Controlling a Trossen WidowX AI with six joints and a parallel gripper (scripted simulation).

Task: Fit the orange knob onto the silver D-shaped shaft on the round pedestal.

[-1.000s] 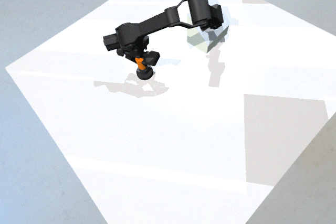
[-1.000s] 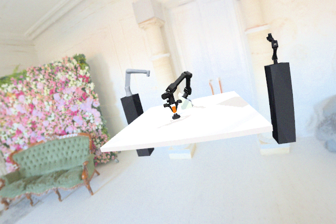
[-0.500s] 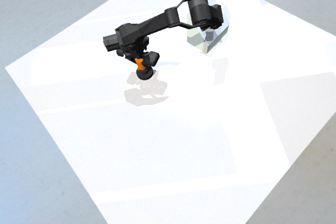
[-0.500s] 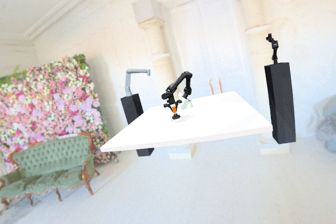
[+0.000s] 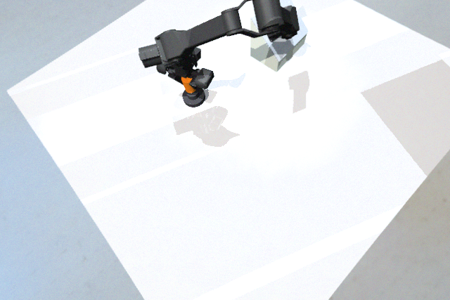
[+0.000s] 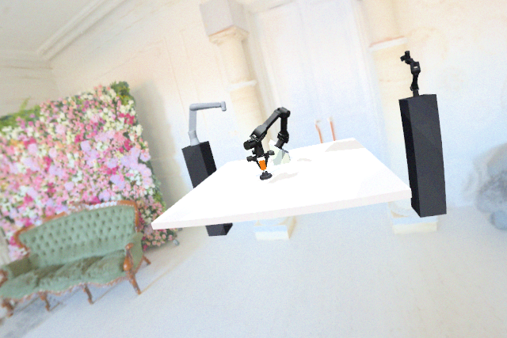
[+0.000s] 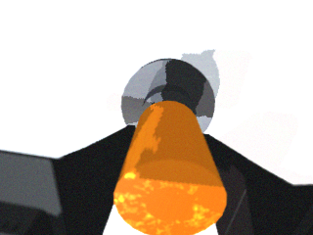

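Knob (image 7: pixel 170 171), orange and tapered, sits clamped between my fingers, which stand about half apart and pressed against its sides; the dark pads flank it at 9 and 3 o'clock in the wrist view. Its wide end faces the wrist camera at 6 o'clock, and its narrow end points away toward 12 o'clock, straight at the round pedestal (image 7: pixel 134 95).

The narrow tip overlaps the middle of the pedestal in the wrist view, hiding most of the shaft, so I cannot tell whether the flat sides line up or whether the hole has met the shaft. A dark stub shows just above the tip, at the pedestal's centre.

From the top view, the knob (image 5: pixel 187 83) hangs under my fingers (image 5: pixel 188 80) with the pedestal (image 5: pixel 195 99) directly beneath it, at 6 o'clock. The knob's lower end meets the pedestal's top there, though whether they touch is too small to tell.

From the exterior view, the knob (image 6: pixel 262 165) is upright above the pedestal (image 6: pixel 264 176), near the far left part of the white worktop (image 6: pixel 327 195). My arm (image 6: pixel 270 121) arches over from its base at 2 o'clock.
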